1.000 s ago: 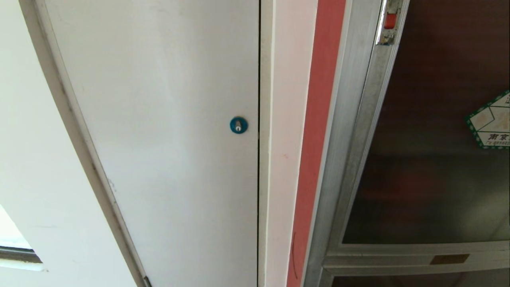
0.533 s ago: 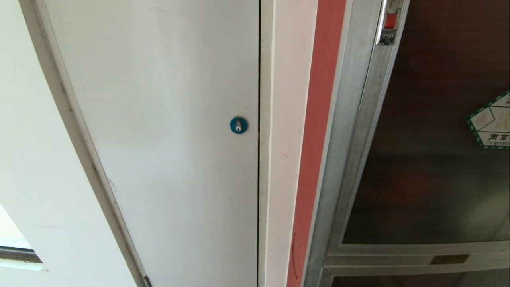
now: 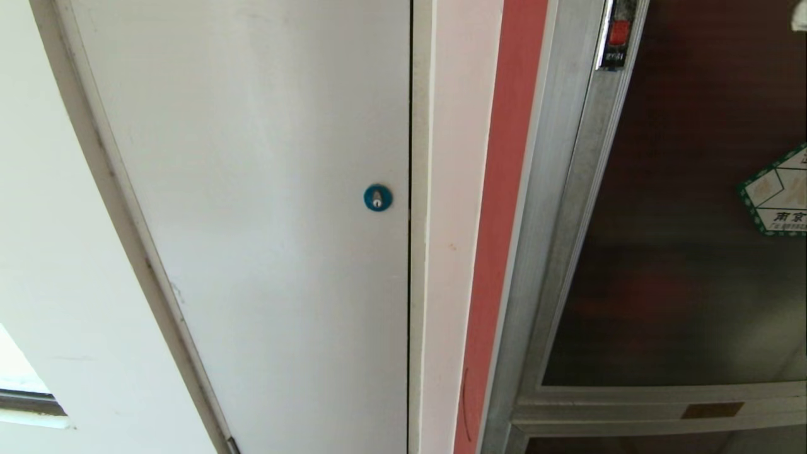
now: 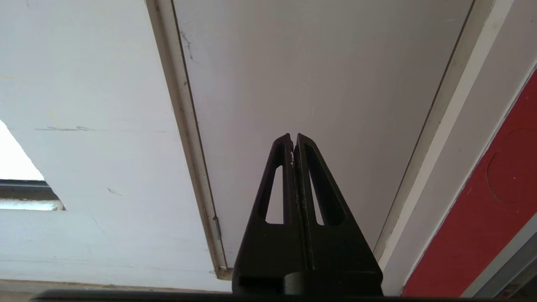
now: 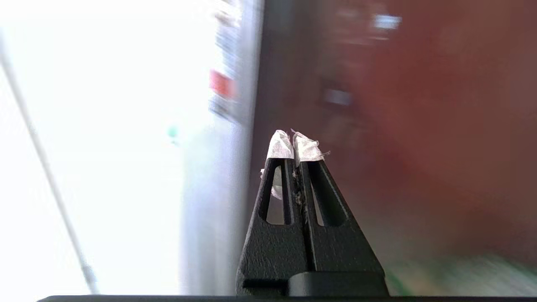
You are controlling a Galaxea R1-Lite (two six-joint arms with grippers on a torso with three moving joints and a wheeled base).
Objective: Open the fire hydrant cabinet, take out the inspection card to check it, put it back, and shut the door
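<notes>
Head view shows the fire hydrant cabinet (image 3: 548, 208) filling the right side, its door (image 3: 681, 284) shut flush in the silver frame, so the opening step has hardly begun; the inspection card is nowhere in sight, presumably behind the tinted glass. A small red latch (image 3: 619, 31) sits at about 1 o'clock, near the top edge, and a green-bordered hexagonal sticker (image 3: 778, 192) lies at 3 o'clock. At 9 to 10 o'clock stands a plain white door (image 3: 252, 189) with a blue round lock (image 3: 377, 197), no part of the job

My reading: the next move calls for reaching the red latch and freeing it before the door can swing out

Right gripper (image 5: 294, 140) faces the door's frame edge, jaws pressed together, white-wrapped tips empty and touching nothing. Left gripper (image 4: 294, 140) points at the white door, jaws likewise together, holding nothing
</notes>
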